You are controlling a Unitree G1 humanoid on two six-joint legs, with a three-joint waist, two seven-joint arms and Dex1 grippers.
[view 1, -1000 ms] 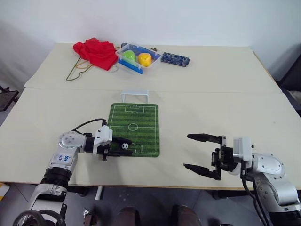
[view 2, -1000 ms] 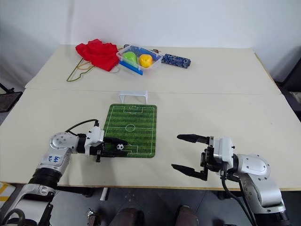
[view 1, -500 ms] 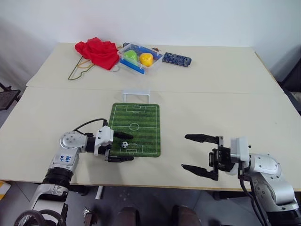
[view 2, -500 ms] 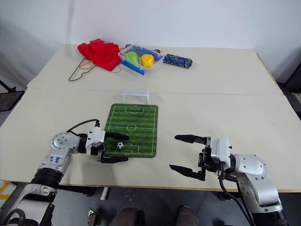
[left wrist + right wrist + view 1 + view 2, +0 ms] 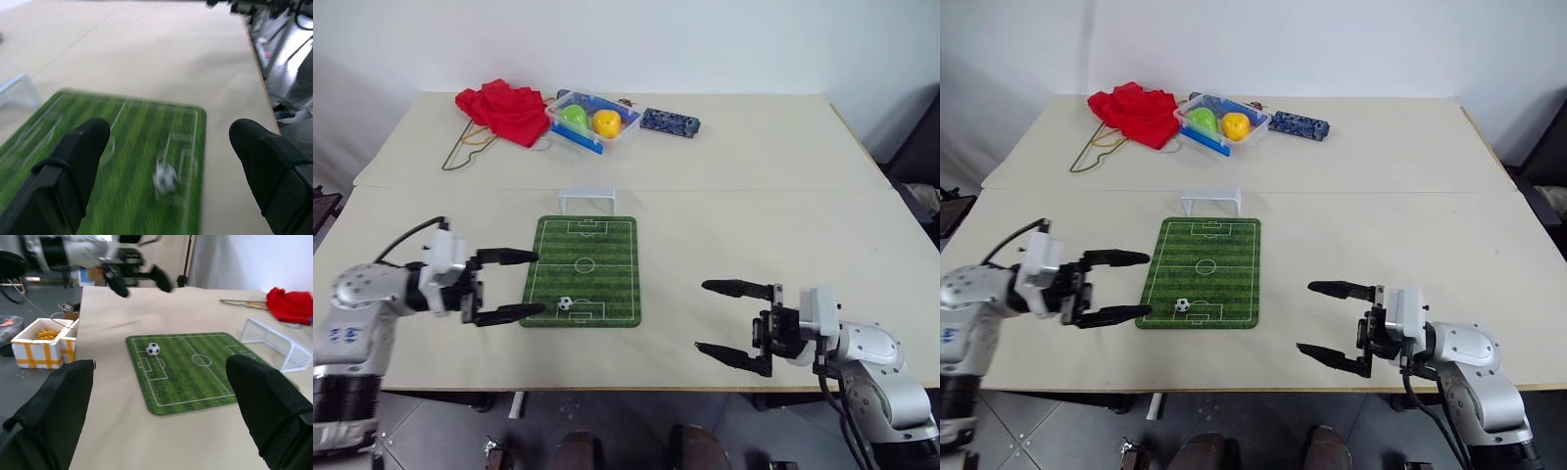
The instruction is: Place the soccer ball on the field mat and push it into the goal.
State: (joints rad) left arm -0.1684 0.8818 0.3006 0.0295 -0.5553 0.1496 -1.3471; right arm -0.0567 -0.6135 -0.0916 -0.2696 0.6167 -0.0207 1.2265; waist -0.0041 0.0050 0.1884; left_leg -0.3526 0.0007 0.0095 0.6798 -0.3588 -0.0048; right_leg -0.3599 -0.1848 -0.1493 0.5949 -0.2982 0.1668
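The left claw (image 5: 514, 285) is seen spread wide and empty, held off the left edge of the field mat (image 5: 597, 250) near the mat's nearer end, its two black fingers pointing across toward the mat. Just beyond the fingertips, toward the robot's right, the soccer ball (image 5: 566, 304) is found resting free on the mat, inside the white lines of the nearer penalty box and touched by neither claw. The mat's long axis is laid away from the robot, and the goal (image 5: 586, 198) is stood on the worktop (image 5: 754, 196) just past the mat's far short edge, its open mouth turned toward the ball. The line from ball to goal is therefore run straight up the mat's length, whereas the left claw is pointed crosswise to that line; a push from where it hangs would be judged to send the ball sideways off the mat, so a fingertip would need to be brought behind the ball, on its nearer side. The right claw (image 5: 736, 322) is likewise held open and empty, over bare worktop well apart from the mat on its right side; the left arm is clearly the nearer of the two. The placing step is judged done, the pushing step not yet.
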